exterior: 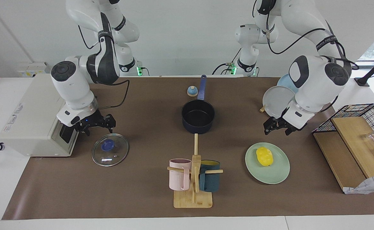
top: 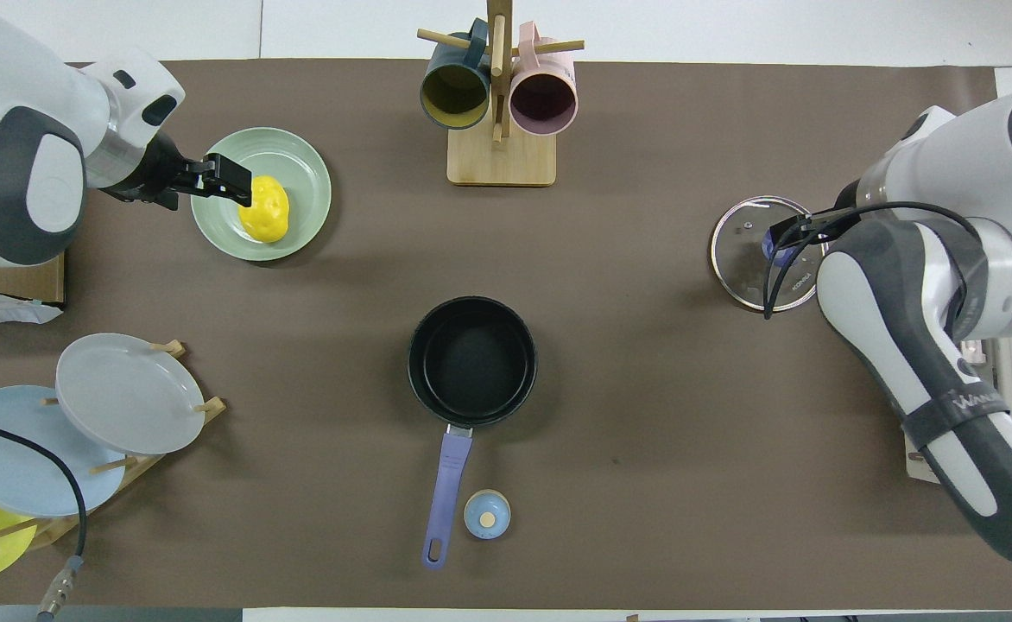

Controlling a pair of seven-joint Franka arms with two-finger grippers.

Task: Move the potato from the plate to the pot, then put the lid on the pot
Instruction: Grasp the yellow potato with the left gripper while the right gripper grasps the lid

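Brown-papered worktop (exterior: 142,198), task untouched. Plate (exterior: 274,174), mint: carries the potato, at three o'clock of the mug rack (exterior: 193,179). Pot (exterior: 198,116), navy, empty, mid-worktop. Lid (exterior: 110,150), glass, flat; right pincer (exterior: 99,123) hangs over it, spread wide. Potato (exterior: 264,156), glossy yellow: we expect slippage from a shallow pinch. Left pincer (exterior: 278,126) hovers at its twelve o'clock, fully open.

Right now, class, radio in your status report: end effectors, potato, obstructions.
Left end effector over plate edge, right end effector above lid. Potato on plate. Pot uncovered, path unobstructed.
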